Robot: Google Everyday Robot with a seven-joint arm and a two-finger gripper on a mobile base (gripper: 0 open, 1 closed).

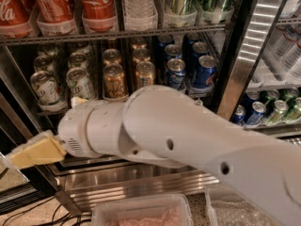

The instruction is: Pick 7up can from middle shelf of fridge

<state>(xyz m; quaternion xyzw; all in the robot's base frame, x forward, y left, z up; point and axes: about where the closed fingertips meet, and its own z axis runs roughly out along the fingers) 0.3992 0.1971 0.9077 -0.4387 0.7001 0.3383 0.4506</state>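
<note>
Several pale 7up cans (45, 86) with green markings stand in two lanes at the left of the middle shelf (52, 110), inside the open fridge (245, 55). A second lane's front can (80, 82) is next to the gold cans. My gripper (33, 153), pale yellow at the tip, is at the far left, below the middle shelf and in front of the fridge's lower left corner. It holds nothing that I can see. My white arm (178, 140) crosses the view from the lower right and hides the bottom shelf.
Gold cans (114, 80) and blue Pepsi cans (177, 72) stand right of the 7up cans. Red Coca-Cola cans stand at the left of the shelf above. The steel door post (254, 36) is at right, with more cans (277, 111) beyond. Clear plastic bins (141, 213) sit below.
</note>
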